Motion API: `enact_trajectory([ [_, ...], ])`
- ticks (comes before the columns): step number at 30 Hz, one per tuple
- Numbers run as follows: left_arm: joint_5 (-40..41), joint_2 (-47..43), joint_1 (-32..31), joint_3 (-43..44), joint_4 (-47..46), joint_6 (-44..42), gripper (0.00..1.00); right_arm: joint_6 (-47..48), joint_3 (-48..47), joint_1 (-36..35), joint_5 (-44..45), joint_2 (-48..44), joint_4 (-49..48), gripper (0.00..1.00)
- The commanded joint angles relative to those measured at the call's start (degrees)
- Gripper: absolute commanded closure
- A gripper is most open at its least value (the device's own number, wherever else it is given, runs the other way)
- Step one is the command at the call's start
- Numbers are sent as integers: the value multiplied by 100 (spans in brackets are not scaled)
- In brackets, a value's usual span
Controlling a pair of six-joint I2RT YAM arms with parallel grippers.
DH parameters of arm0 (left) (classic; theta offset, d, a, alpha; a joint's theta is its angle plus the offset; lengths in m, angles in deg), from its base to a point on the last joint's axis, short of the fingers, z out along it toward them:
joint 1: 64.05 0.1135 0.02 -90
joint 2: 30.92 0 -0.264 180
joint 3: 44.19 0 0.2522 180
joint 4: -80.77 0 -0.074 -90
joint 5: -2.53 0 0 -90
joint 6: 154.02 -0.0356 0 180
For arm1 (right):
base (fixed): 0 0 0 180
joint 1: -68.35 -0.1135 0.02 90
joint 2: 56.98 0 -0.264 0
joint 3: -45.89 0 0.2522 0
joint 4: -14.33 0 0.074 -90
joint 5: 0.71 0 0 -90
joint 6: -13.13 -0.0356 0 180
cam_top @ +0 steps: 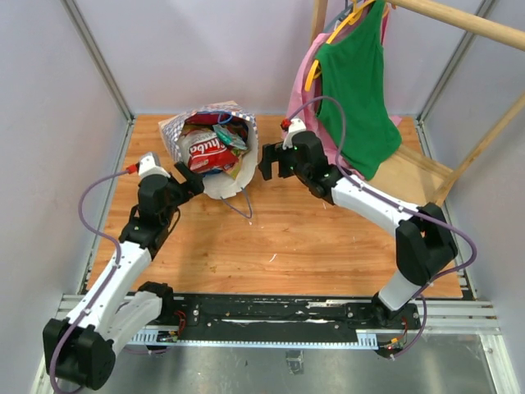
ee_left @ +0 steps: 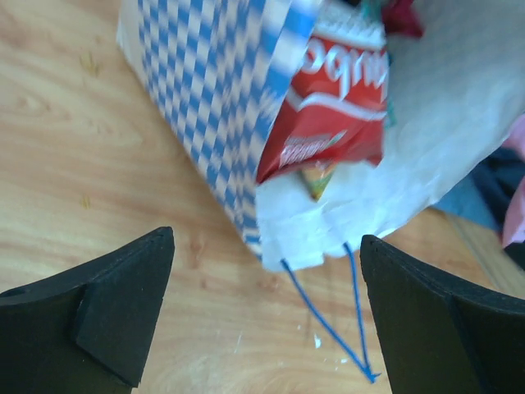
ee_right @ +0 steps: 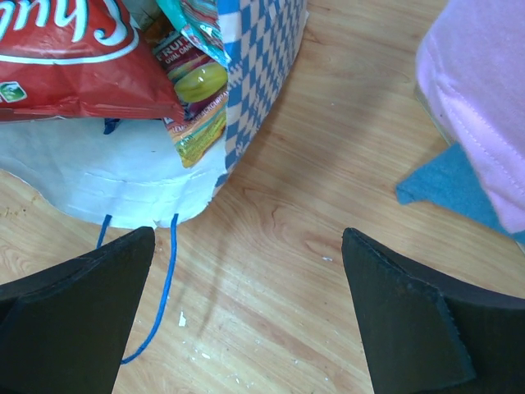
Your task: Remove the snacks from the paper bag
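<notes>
The paper bag [cam_top: 215, 156] lies on its side at the back of the table, mouth facing the arms, blue cord handles [cam_top: 244, 205] trailing on the wood. Snacks fill its mouth: a red-and-white packet [cam_top: 209, 152] on top, and an orange-green packet [ee_right: 193, 103] beside the red one [ee_right: 74, 66]. My left gripper [cam_top: 194, 182] is open just left of the bag's mouth, nothing between its fingers; its view shows the checked bag side [ee_left: 217, 107], the red packet [ee_left: 340, 90] and the cord [ee_left: 328, 324]. My right gripper [cam_top: 267, 164] is open right of the bag [ee_right: 262, 57], empty.
A green garment [cam_top: 357, 90] and a pink one [ee_right: 476, 107] hang from a wooden rack [cam_top: 459, 20] at the back right, close behind the right arm. A grey-blue cloth [ee_right: 447, 185] lies under them. Enclosure walls stand on both sides.
</notes>
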Motion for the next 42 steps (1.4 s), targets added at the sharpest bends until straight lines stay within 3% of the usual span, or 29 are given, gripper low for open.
enact_trajectory([
  [1,738,-92,-98,716,454,-688,0,7,-105,-268,250,116,-334,2],
  [6,1217,1001,-98,1835,742,-1142,0,161,-731,-385,345,649,-306,2],
  [11,1737,1683,-98,2512,355,-1650,0,358,-1415,-386,554,1290,-297,3],
  [14,1732,2085,-94,2901,387,-1803,0,487,-1720,-386,896,1622,-174,22],
  [18,1510,2360,-98,3115,627,-1709,0,542,-1853,-338,1360,1885,-41,38],
  [22,1546,2199,-98,2946,587,-1791,0,537,-1820,-235,1172,2102,-48,51],
  [26,1562,2153,-96,3020,841,-1881,0,772,-1628,-82,149,2170,-334,64],
  [31,1541,1993,-98,2799,907,-1732,0,810,-1532,201,-1268,2215,-432,96],
  [42,571,1686,-98,2334,314,-1448,0,787,-925,574,-1323,2022,-51,99],
])
